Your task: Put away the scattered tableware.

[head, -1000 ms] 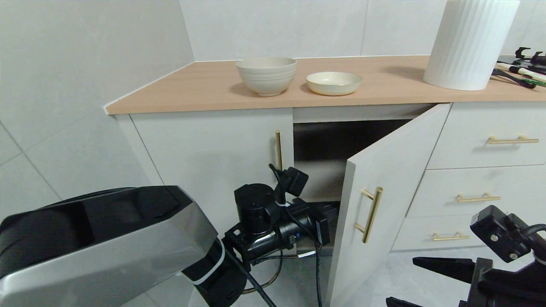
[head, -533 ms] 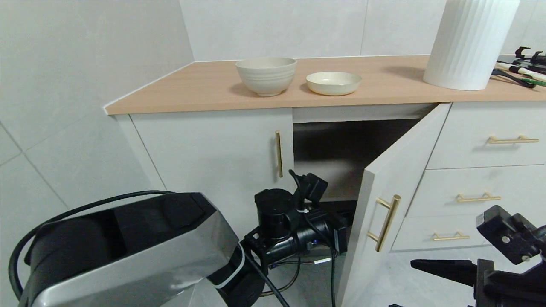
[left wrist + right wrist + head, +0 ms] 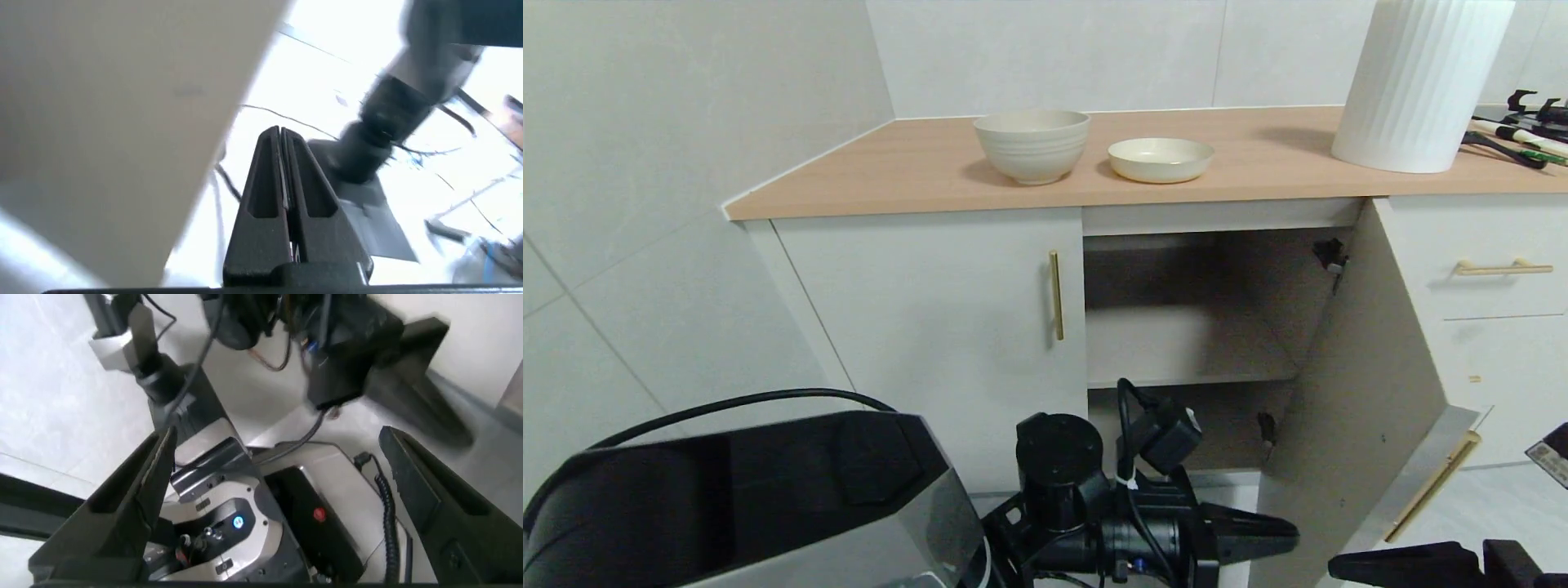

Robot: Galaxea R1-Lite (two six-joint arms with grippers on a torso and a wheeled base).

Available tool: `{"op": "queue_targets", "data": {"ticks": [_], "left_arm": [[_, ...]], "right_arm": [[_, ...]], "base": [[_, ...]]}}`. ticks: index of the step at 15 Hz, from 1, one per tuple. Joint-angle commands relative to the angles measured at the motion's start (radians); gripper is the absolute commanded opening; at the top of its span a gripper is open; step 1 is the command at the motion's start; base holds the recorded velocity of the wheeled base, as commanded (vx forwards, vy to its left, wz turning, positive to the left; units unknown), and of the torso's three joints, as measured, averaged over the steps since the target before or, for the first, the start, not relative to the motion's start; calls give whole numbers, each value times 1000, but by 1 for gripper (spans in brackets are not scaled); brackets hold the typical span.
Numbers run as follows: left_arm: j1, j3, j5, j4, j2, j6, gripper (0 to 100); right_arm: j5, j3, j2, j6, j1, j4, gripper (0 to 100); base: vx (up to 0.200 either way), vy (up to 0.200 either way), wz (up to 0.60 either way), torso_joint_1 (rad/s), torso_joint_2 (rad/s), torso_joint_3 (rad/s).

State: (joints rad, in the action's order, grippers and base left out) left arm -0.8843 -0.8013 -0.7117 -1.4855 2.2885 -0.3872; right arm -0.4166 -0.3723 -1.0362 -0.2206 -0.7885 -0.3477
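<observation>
On the wooden counter (image 3: 890, 175) stand a deep cream bowl (image 3: 1032, 145) and, to its right, a shallow cream plate (image 3: 1161, 158). Below them the right cabinet door (image 3: 1364, 392) stands swung wide, baring a shelf (image 3: 1176, 347) inside. My left gripper (image 3: 1286, 535) is low in front of the cabinet, shut with nothing in it, its tip close to the door's inner face. In the left wrist view its fingers (image 3: 270, 196) press together beside the pale door panel (image 3: 106, 114). My right gripper (image 3: 282, 482) is open and empty, low at the right; one dark finger (image 3: 1396, 565) shows in the head view.
A tall white ribbed canister (image 3: 1421, 82) and some utensils (image 3: 1515, 135) sit at the counter's right end. Drawers with gold handles (image 3: 1503, 267) lie behind the swung door. The left cabinet door (image 3: 931, 327) is closed. A tiled wall (image 3: 645, 204) bounds the left side.
The cabinet door has swung from half open to wide open. My left gripper moved right and downward along with it. The right gripper moved further toward the view's corner.
</observation>
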Motion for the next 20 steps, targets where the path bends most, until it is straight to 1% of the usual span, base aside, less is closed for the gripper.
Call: {"op": "queue_targets", "data": {"ticks": [1,2,3,4,5,8,9,10,11,12,13,14,16,17,18,19,20], "left_arm": [[45,-6,6,10,-12,4,0],[65,-7,6,19,-17,4,0],[96,-35,21,62,-23,4,0],[113,-50,58,103,-29,4,0],[126,-52,72,123,-35,5,0],[229,-18,149,280,-202,14,0],[261,20,159,350,-293,16,0],[292,68,159,415,-377,36,0],[307,90,159,447,-417,51,0],[380,160,159,545,-547,113,0],[426,197,159,596,-623,137,0],[459,228,163,640,-696,142,0],[527,271,163,734,-817,142,0],[550,272,163,777,-857,142,100],[573,271,163,814,-899,142,100],[582,271,164,824,-920,142,100],[596,272,172,827,-957,140,100]], "right_arm": [[-1,-3,22,0,0,-2,100],[1,-3,24,0,2,-4,100],[2,-3,22,0,2,-7,100],[4,-3,18,0,3,-7,100],[5,-3,16,0,3,-7,100],[50,-19,13,0,5,-4,100],[91,-34,-10,-2,8,-4,100],[165,-48,-38,0,14,-5,100],[197,-53,-48,0,18,-7,100],[279,-83,-79,0,20,-7,100],[300,-106,-94,0,22,-2,100],[309,-126,-113,0,25,-1,100],[306,-186,-177,3,89,3,100],[297,-232,-219,3,135,3,100],[280,-292,-254,3,166,16,100],[274,-324,-265,3,166,35,100],[274,-370,-274,3,166,85,100]], "base": [[0,0,0,0,0,0],[0,0,0,0,0,0],[0,0,0,0,0,0],[0,0,0,0,0,0],[0,0,0,0,0,0],[0,0,0,0,0,0],[0,0,0,0,0,0],[0,0,0,0,0,0],[0,0,0,0,0,0],[0,0,0,0,0,0],[0,0,0,0,0,0],[0,0,0,0,0,0],[0,0,0,0,0,0],[0,0,0,0,0,0],[0,0,0,0,0,0],[0,0,0,0,0,0],[0,0,0,0,0,0]]}}
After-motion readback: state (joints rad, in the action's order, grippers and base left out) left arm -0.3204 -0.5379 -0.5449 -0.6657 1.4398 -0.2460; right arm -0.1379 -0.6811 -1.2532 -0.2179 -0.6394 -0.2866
